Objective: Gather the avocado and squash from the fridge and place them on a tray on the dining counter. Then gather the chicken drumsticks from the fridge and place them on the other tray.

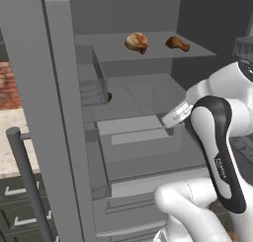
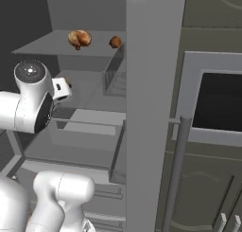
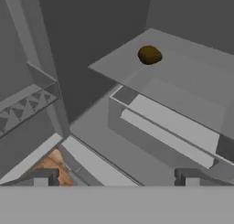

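Reaching for which item first? (observer)

Avocado. Step in hand, by my reading: the first fetch from the fridge, nothing lifted yet. My pincer (image 3: 116, 178) hangs wide apart, empty, short of the shelves. (arm)

What lies between you and it? (observer)

Nearest, a grey drawer (image 3: 169, 127) below. Past it, the avocado (image 3: 149, 55) sits alone on the middle shelf (image 3: 192, 81), well apart from my fingertips. Next move, I judge: push forward and up over the drawer front, square the jaws either side of the ball, then close. (arm)

How does it look? (observer)

Small, dark olive-brown, dull skin, rounded; likely to roll if nudged. (arm)

And farther on? (observer)

Two chicken drumsticks (image 1: 137, 42), golden to reddish-brown, lie on the top shelf (image 1: 197, 51), apart from each other. Those wait for later. Squash: I cannot place it. (arm)
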Available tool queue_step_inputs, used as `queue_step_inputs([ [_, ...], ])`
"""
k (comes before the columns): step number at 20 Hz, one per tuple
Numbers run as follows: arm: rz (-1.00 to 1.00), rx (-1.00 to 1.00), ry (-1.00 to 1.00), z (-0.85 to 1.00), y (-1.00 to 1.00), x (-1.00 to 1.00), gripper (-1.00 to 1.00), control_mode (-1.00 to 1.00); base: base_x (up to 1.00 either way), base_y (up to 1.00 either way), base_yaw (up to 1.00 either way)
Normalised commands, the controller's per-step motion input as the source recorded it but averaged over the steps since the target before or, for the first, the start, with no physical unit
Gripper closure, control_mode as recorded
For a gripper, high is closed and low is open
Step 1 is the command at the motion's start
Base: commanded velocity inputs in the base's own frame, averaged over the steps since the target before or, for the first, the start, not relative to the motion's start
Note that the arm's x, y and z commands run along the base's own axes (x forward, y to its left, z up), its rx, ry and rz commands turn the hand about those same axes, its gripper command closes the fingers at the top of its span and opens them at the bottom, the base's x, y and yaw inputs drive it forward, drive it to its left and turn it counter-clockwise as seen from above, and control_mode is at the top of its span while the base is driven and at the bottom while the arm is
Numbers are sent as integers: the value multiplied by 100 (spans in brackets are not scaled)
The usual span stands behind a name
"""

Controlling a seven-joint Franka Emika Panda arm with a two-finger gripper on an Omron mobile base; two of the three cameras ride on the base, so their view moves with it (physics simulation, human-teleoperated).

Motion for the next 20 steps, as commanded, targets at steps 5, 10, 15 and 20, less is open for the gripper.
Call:
queue_step_inputs([
  [5, 12, 0, -19, 0, 6, 45, -100, -100, 0, 0, 0],
  [10, 12, 0, -11, 0, 17, 55, -100, -100, 0, 0, 0],
  [15, 12, 0, -6, 0, 21, 65, -100, -100, 0, 0, 0],
  [20, 8, 0, 0, -18, 28, 76, -100, -100, 0, 0, 0],
])
